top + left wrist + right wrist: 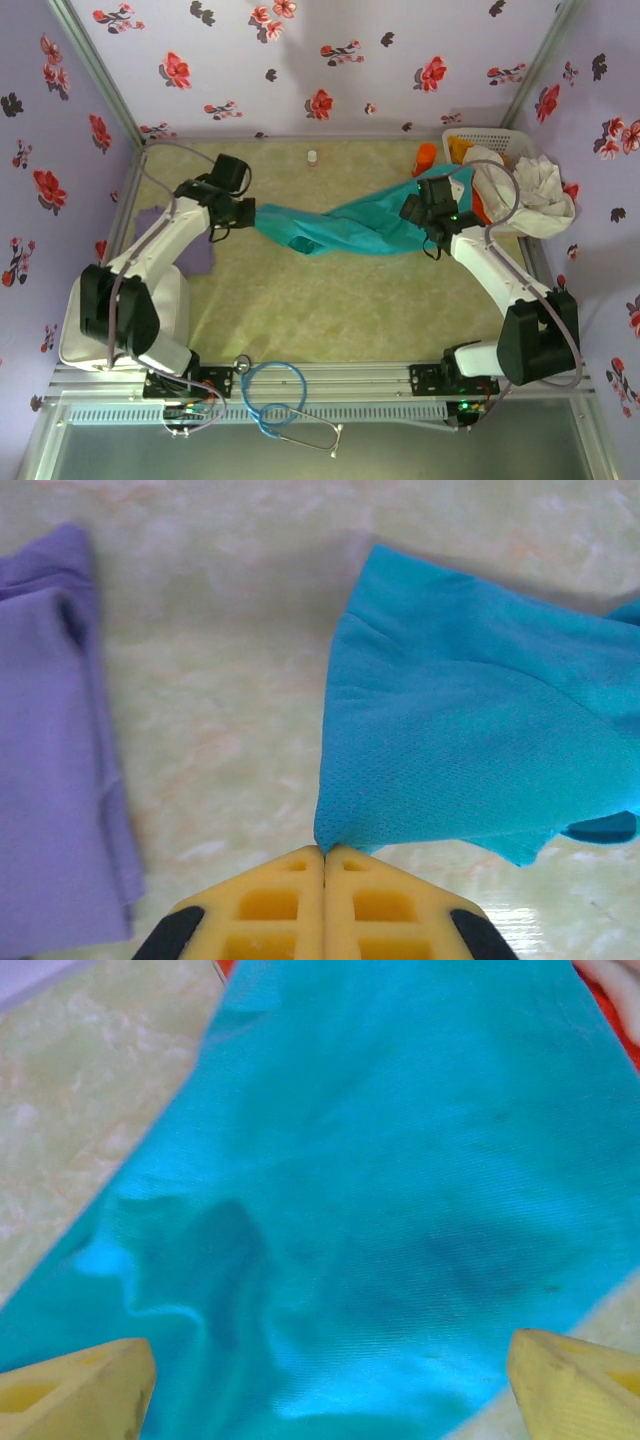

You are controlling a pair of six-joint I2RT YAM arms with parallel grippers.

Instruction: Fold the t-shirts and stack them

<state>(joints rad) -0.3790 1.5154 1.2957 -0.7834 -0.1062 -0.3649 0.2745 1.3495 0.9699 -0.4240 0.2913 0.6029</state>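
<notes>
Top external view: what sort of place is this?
Likely a staged robot booth, not a home: floral-papered walls box in a small table, two arms bolted to its metal rail, a white basket of t-shirts in the corner.

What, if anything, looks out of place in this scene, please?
A blue stethoscope lies on the near rail between the arm bases, unrelated to folding. The teal shirt is twisted, pinched at one corner by the left gripper.
</notes>
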